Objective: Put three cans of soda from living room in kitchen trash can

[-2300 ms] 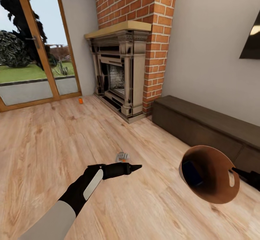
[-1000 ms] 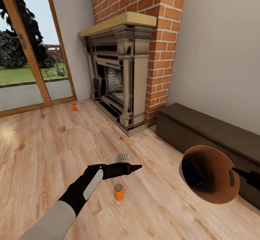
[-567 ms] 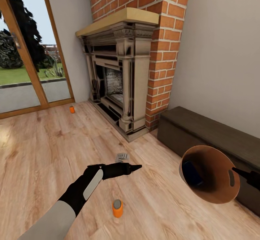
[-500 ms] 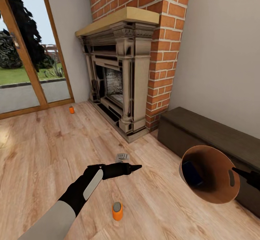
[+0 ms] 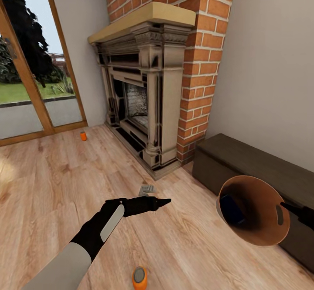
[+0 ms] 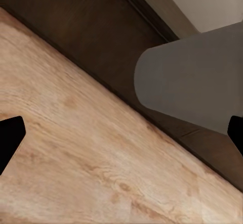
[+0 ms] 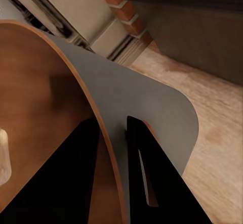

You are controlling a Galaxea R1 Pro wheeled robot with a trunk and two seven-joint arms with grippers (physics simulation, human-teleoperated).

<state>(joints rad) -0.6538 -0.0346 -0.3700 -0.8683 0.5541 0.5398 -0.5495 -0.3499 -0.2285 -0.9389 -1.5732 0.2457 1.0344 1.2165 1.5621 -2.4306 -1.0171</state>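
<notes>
Light wood floor (image 5: 52, 185) carries two orange soda cans (image 5: 139, 277); right gripper (image 7: 112, 133) clamps the tapered grey bin's rim (image 5: 250, 178); left gripper (image 6: 121, 133) spread, empty.

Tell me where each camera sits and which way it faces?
Head view: up on the robot's head, looking down over the light wood floor; both arms show.
Left wrist view: looks past open fingers at the round grey, wood-lined bin.
Right wrist view: fingers clamp that bin's rim.
Shared: all three show the bin.
</notes>
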